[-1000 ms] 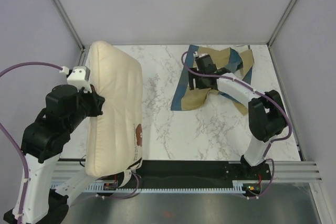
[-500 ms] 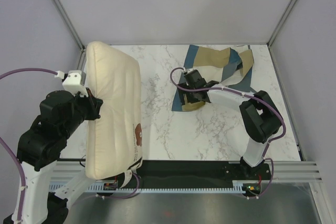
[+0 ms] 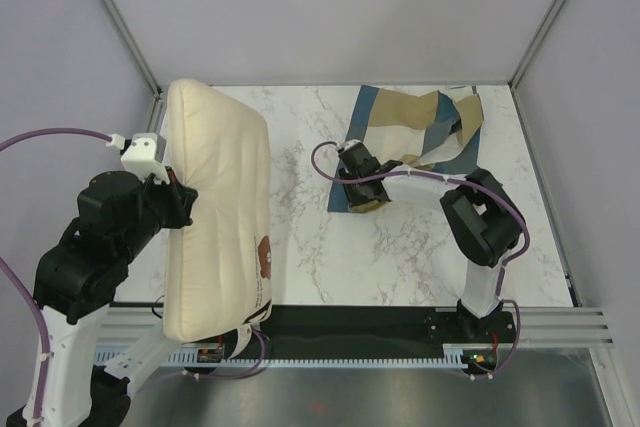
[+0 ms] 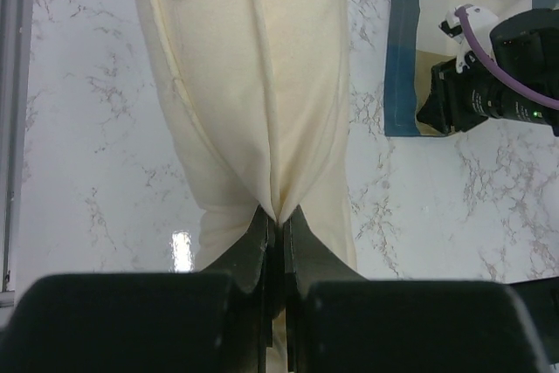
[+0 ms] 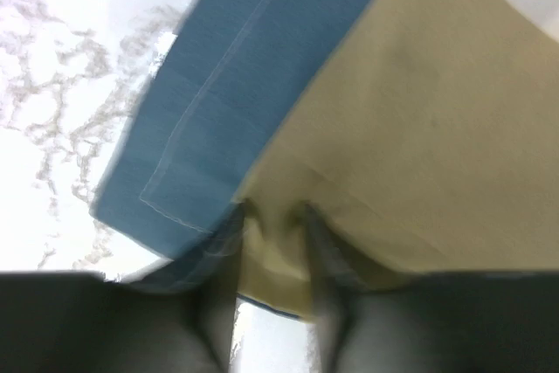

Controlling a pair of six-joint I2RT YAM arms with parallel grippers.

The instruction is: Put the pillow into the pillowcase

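A: So, what moved?
B: Left pincer (image 4: 275, 216) is clamped tight on the pillow (image 3: 215, 207), held up at near left. Right pincer (image 5: 272, 216) has slid to the pillowcase's (image 3: 410, 132) near-left corner. Its jaws are half-closed astride a tan fold, bite uncertain.
A: Room?
B: Bare worktop (image 3: 310, 247) between them; the open hem isn't found yet.

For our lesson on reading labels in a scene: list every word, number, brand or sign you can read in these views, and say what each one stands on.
On the pillow: a line of dark print near the brown bear face, too small to read in the top view.
On the pillowcase: only blue, tan and cream blocks, no writing visible.
No other readable word, number or sign shows in any view.
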